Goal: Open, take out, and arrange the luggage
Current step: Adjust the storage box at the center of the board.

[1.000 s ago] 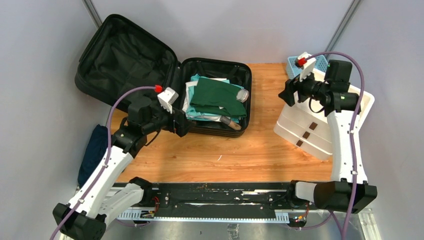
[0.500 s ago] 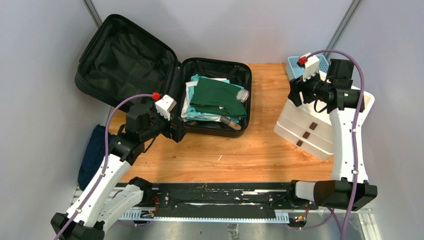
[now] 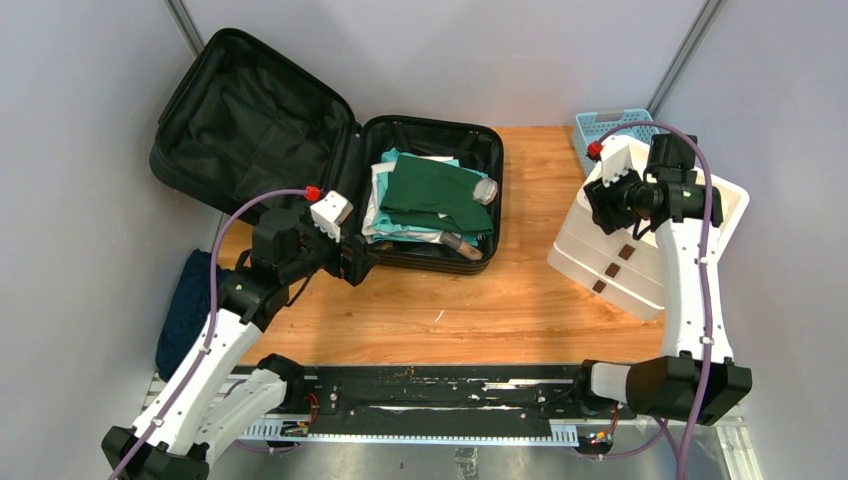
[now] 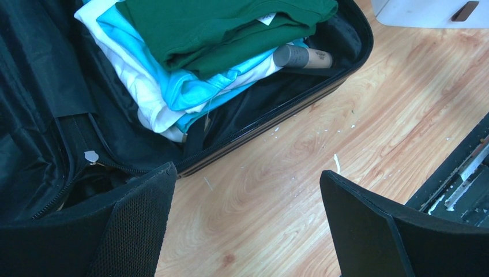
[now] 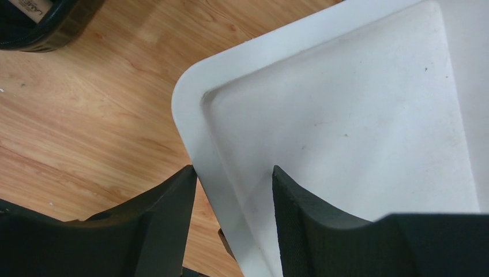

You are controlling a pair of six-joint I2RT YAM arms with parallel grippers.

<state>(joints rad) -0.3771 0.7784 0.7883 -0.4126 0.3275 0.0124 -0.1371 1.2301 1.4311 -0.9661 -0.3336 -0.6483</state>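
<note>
1. Your large black ribbed hard-shell luggage (image 3: 250, 120) lies open at the far left of the light wooden table (image 3: 480, 300), with its fabric-lined lid tipped back toward the left wall.
2. In its lower half you see a folded dark-green garment (image 3: 430, 190) on top of light-blue and white clothes. A beige tube with a grey cap (image 4: 303, 56) lies along the near wall.
3. Your left gripper (image 3: 360, 258) hovers over bare wood just beside the near rim of the luggage. Its fingers (image 4: 138, 225) are spread wide and hold nothing.
4. Your right gripper (image 3: 603, 205) sits at the near-left top corner of the white stacked plastic drawer unit (image 3: 600, 250), at the right of the table.
5. In the right wrist view its fingers (image 5: 167, 225) stand at a narrow gap, one outside and one inside the unit's raised white rim. The outer finger is against or just beside the rim, and you cannot tell which; no clamp shows.
6. A light-blue mesh basket (image 3: 600, 125) stands behind the drawer unit.
</note>
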